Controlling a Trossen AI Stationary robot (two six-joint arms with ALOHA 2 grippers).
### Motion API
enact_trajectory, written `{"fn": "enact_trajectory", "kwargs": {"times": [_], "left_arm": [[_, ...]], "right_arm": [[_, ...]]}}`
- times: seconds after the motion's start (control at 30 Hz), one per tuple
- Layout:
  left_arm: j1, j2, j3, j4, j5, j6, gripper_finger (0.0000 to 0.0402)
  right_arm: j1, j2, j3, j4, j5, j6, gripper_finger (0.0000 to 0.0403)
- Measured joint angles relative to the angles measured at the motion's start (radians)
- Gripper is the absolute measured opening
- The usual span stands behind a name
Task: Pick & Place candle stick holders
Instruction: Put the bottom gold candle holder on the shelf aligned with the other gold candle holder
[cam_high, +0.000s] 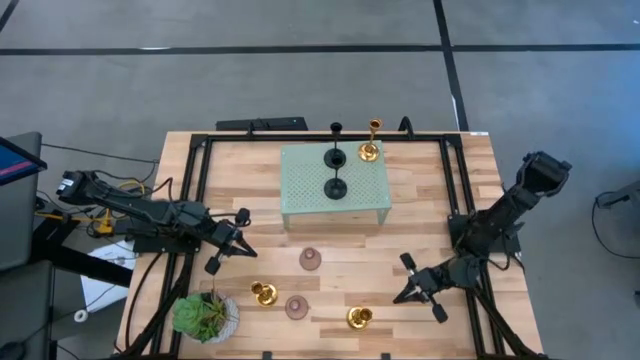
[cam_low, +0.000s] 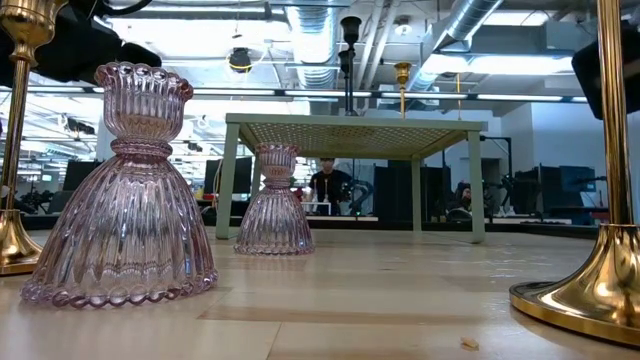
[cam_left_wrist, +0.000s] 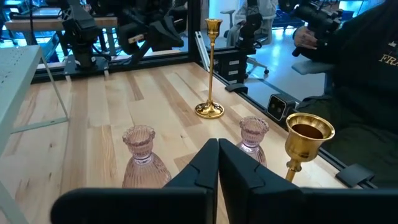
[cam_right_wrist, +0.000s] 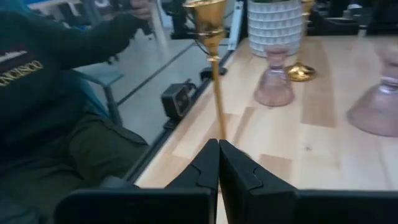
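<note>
So both grippers are being kept fully closed with nothing in them: the left gripper (cam_high: 212, 266) is hanging near the front-left of the table (cam_high: 440, 200), the right gripper (cam_high: 400, 297) near the front-right.

Two black holders (cam_high: 336, 158) and one gold holder (cam_high: 369, 152) are already being carried by the pale green platform (cam_high: 300, 205). Four are waiting on the wood in front: a pink holder (cam_high: 311, 259), a second pink holder (cam_high: 296, 307), a gold holder (cam_high: 264, 294) at front-left and a tall gold holder (cam_high: 360, 318) just beside the right gripper.

The next pick is probably best done by opening the fingers first, then closing on the slim stem, low down, so it isn't being tipped.

The potted plant (cam_high: 205, 316) is crowding the left side, and a person (cam_right_wrist: 56, 93) is sitting close by the table edge.
</note>
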Motion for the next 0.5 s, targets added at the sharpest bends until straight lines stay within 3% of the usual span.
{"fn": "enact_trajectory", "kwargs": {"times": [0.2,0.5], "left_arm": [[0.0,0.0,0.0,0.0,0.0,-0.008,0.0011],[0.0,0.0,0.0,0.0,0.0,-0.122,0.0011]], "right_arm": [[-0.035,0.153,0.016,0.218,-0.006,0.0,0.0],[-0.086,0.325,0.13,0.221,-0.042,0.0,0.0]]}}
